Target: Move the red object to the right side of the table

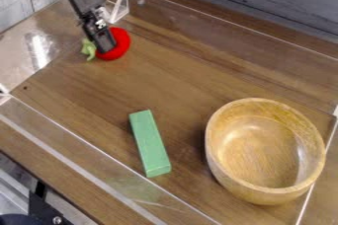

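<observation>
No legible writing; red object (114, 42) only.

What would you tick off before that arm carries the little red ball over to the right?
1. End effector at the red object: ok, fingers against its left side.
2. End effector shut on it: ok.
3. Firm hold: cannot tell.
4. Path rightward across the table: ok, bare wood behind the green block.
5. Room on the right: ok, free wood beyond the wooden bowl.
6. Acrylic wall near the arm: cannot tell clearance.
</observation>
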### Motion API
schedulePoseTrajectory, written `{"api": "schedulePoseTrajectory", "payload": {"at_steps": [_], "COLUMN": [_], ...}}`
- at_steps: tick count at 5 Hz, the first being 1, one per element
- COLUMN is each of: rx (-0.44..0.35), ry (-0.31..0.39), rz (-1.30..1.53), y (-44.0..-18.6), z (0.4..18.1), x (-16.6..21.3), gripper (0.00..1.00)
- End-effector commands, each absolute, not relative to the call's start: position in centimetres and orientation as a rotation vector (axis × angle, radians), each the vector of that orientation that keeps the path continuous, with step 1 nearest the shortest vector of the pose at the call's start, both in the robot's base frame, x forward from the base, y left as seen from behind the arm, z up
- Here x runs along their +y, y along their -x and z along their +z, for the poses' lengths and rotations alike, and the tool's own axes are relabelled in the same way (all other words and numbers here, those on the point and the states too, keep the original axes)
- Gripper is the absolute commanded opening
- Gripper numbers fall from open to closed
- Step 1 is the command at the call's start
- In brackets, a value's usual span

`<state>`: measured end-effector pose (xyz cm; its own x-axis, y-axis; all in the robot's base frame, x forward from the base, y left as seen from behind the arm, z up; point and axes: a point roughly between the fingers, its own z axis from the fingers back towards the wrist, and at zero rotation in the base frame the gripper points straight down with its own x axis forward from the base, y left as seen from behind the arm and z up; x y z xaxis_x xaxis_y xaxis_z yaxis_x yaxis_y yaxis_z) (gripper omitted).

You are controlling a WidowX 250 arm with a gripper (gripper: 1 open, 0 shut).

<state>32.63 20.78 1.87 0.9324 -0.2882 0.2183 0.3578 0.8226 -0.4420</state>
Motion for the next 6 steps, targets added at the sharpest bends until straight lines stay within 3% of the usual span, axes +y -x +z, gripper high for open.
{"api": "schedulePoseTrajectory", "payload": {"at_steps": [1,3,6], "rx": [-0.163,-0.141,-0.146], "ry": [0.442,0.443,0.432], "rz": [-0.309,-0.402,-0.372], "y": [-33.7,-32.5,-33.1], "z": [3.1,3.2,3.4], "x": [22.2,20.2,20.1], "gripper": [0.0,0.0,0.0]}}
